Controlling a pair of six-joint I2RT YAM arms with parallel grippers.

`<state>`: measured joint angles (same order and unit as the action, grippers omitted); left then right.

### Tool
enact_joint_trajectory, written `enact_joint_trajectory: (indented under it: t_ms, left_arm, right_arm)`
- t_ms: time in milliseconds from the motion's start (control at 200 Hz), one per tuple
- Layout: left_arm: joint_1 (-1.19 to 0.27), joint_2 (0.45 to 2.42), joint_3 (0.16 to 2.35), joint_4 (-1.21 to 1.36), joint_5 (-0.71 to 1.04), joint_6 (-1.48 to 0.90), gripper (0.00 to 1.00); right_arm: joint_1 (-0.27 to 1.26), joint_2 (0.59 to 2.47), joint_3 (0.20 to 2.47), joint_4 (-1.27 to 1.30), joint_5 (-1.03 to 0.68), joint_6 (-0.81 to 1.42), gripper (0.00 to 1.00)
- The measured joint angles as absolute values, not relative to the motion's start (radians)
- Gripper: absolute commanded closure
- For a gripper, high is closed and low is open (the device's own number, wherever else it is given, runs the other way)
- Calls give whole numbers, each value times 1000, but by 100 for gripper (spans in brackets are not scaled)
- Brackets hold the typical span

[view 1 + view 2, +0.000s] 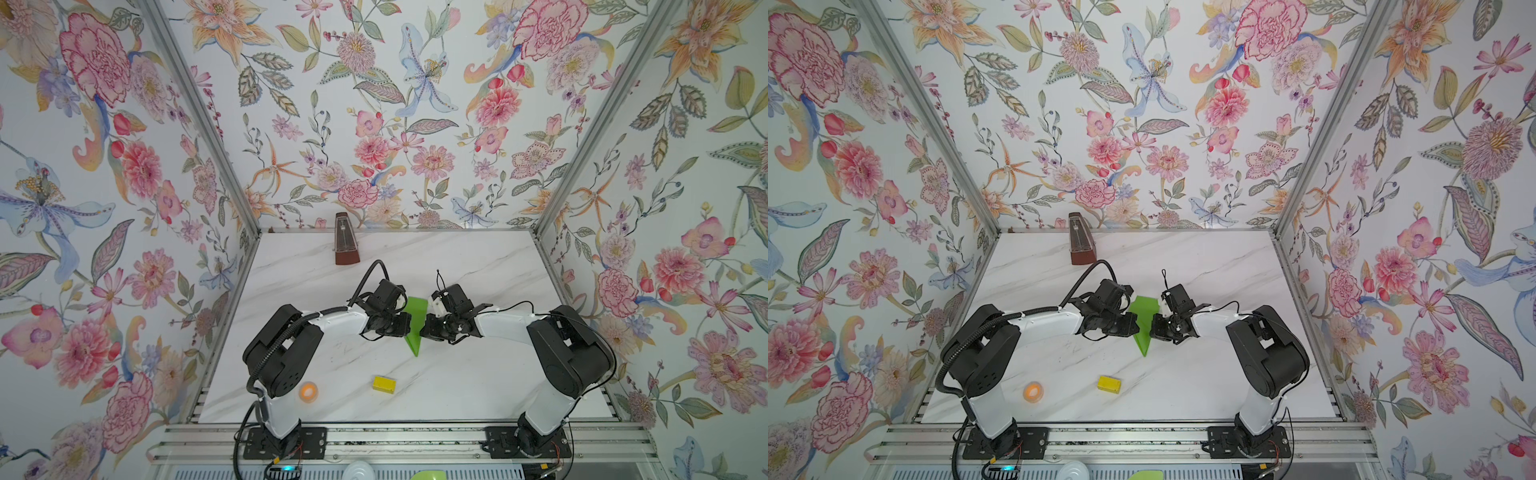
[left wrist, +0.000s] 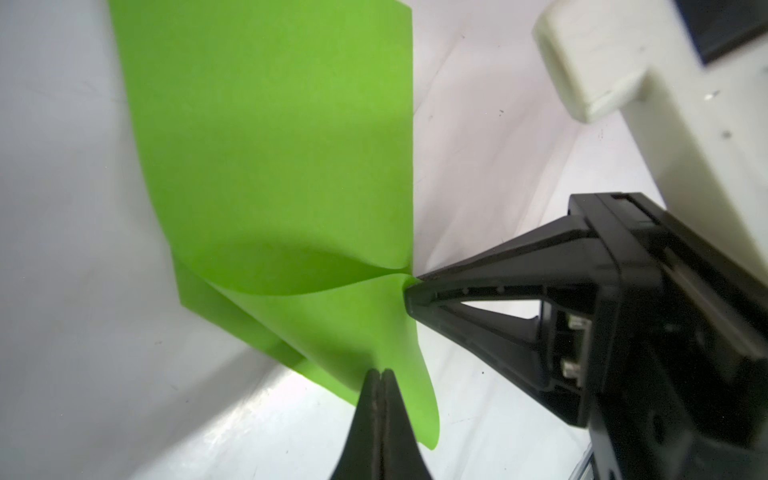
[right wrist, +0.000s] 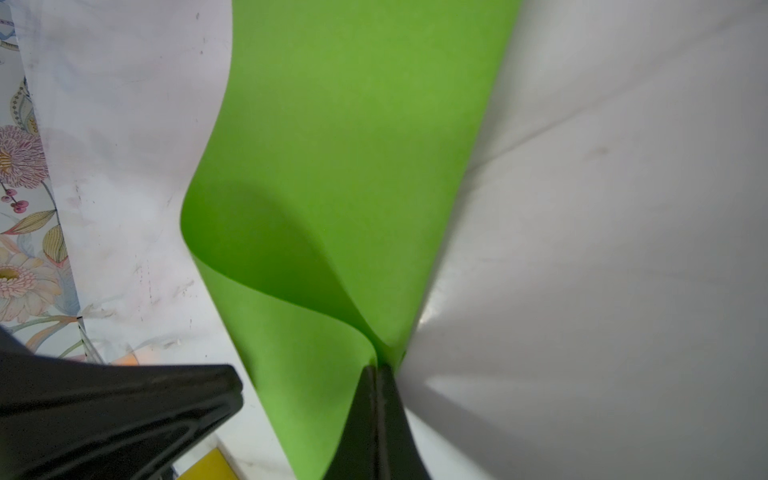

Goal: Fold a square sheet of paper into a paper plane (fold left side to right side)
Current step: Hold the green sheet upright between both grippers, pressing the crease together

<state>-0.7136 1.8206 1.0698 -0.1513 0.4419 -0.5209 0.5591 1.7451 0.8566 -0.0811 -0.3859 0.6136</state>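
Note:
The square sheet of paper is lime green and stands folded into a narrow pointed shape mid-table, its tip toward the front edge. It is lifted between both arms. My left gripper is shut on one edge of the paper. My right gripper is shut on the opposite edge, where two layers of the paper meet. Between the two grips the layers bow apart in a loose loop, uncreased. The right gripper's fingertips show pinching the paper edge in the left wrist view.
A small yellow block lies near the front of the marble table. An orange tape roll sits front left by the left arm's base. A brown metronome stands at the back. Floral walls enclose three sides.

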Motion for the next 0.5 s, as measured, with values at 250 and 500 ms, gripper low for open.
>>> enact_joint_trajectory:
  t_ms: [250,500]
  left_arm:
    - [-714,1825,1084,-147,442,-520,99]
    - [-704,1868,1082,-157,435,-500,100]
  right_arm:
    - [559,1750,862,-82,-389,614,100]
    - [559,1752,863,-81,-392,614,100]
